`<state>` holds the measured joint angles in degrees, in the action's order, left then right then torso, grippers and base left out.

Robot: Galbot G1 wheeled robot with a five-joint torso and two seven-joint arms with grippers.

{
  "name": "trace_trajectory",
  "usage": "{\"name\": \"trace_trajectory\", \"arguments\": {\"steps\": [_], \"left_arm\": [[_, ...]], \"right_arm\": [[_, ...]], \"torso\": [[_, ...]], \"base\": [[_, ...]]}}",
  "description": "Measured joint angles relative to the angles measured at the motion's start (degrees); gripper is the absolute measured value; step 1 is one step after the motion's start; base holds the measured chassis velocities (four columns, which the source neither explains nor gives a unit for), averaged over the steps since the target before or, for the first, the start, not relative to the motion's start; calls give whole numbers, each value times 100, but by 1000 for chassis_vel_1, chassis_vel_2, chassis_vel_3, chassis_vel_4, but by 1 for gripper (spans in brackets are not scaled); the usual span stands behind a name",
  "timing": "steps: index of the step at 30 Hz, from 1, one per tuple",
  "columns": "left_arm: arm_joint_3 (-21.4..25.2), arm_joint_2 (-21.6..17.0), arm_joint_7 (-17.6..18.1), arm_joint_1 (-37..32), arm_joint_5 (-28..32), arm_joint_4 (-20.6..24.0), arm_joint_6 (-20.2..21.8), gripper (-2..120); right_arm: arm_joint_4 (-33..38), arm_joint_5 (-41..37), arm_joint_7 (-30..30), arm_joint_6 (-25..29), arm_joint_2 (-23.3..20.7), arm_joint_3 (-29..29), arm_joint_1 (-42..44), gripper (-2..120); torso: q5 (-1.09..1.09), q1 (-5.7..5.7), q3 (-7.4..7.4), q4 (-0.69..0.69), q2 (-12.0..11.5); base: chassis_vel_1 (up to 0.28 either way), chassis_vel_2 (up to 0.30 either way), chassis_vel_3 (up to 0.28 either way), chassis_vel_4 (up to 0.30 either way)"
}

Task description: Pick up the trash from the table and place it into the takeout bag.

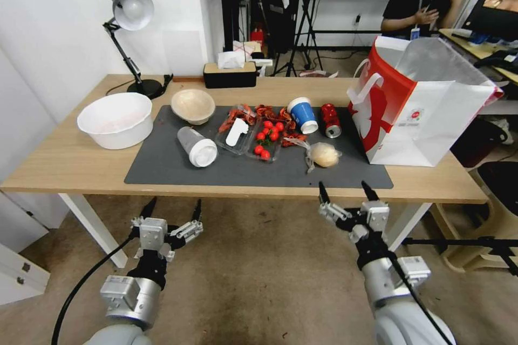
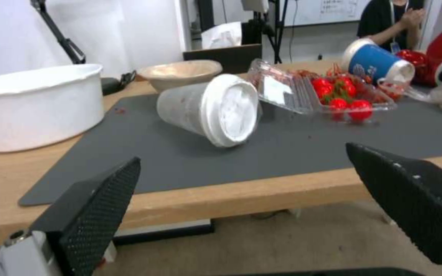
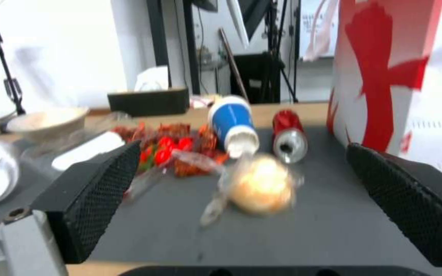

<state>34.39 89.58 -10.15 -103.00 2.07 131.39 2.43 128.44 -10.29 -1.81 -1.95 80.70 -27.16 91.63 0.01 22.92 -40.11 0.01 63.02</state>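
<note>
The trash all lay on the grey mat of the bench, nothing yet in the takeout bag standing at the right end. Both the left hand and right hand hung wide open before the bench edge, holding nothing, so the whole job remained.

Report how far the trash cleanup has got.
Nothing looks bagged yet. The blue cup, red can, bagged bun, lidded cup and beige bowl lie on the table. Left gripper and right gripper hang open, empty, short of its edge. The takeout bag awaits everything.
</note>
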Motion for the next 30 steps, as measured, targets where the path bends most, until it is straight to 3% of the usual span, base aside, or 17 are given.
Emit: {"name": "trace_trajectory", "arguments": {"steps": [15,28,30], "left_arm": [[-17,26,-1,114,40,-215,63,100],[2,27,16,146,99,-288,64,100],[17,28,18,153,107,-305,67,100]], "right_arm": [[-1037,-450,-112,283,-612,124,-1225,100],[-1883,-1138,-270,-512,-992,450,-2281,100],[-2011,-1265,-392,-879,-1009,560,-2562,100]], "torso": [[0,1,-1,-1,0],[0,0,-1,-1,0],[-1,1,-1,0,0]], "base": [[0,0,0,0],[0,0,0,0],[0,0,0,0]]}}
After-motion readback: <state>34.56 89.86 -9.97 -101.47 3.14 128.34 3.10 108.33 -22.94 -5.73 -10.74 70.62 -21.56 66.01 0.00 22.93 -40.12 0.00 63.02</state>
